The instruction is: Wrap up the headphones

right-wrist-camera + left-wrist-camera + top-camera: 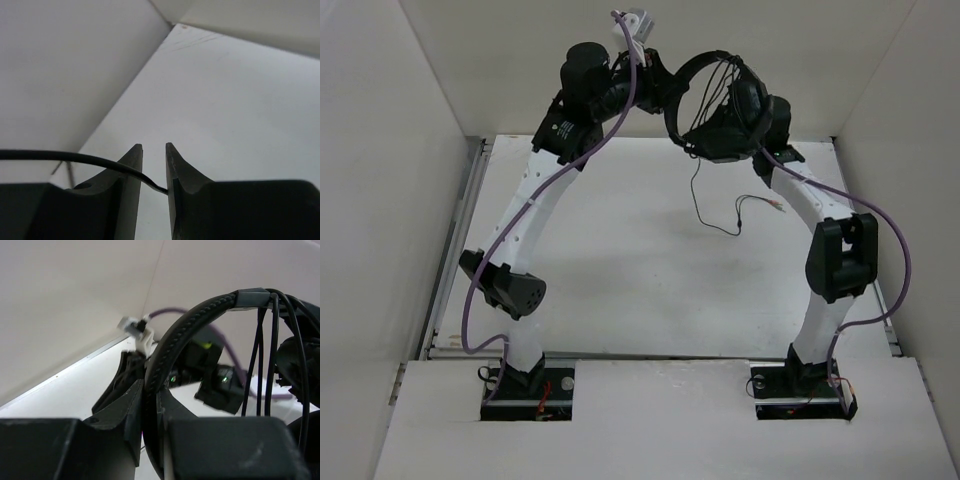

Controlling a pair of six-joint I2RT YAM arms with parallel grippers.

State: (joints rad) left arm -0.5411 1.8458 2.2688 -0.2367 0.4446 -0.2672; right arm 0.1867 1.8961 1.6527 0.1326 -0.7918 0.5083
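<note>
The black headphones (705,70) hang in the air over the far edge of the table. My left gripper (655,85) is shut on the headband (165,355) at its left side. Several strands of the thin black cable (265,345) run over the headband's top. My right gripper (720,138) sits under the earcups; its jaws (154,146) stand a narrow gap apart, and the cable (75,157) crosses the left finger into the gap and touches the right finger. The loose end of the cable (705,215) hangs to the table, with its coloured plugs (775,206) lying there.
White walls close in the table (620,270) at the back and both sides. A metal rail (455,250) runs along the left edge. Purple arm cables (875,220) loop beside each arm. The left arm's white connector (137,330) shows near the back wall.
</note>
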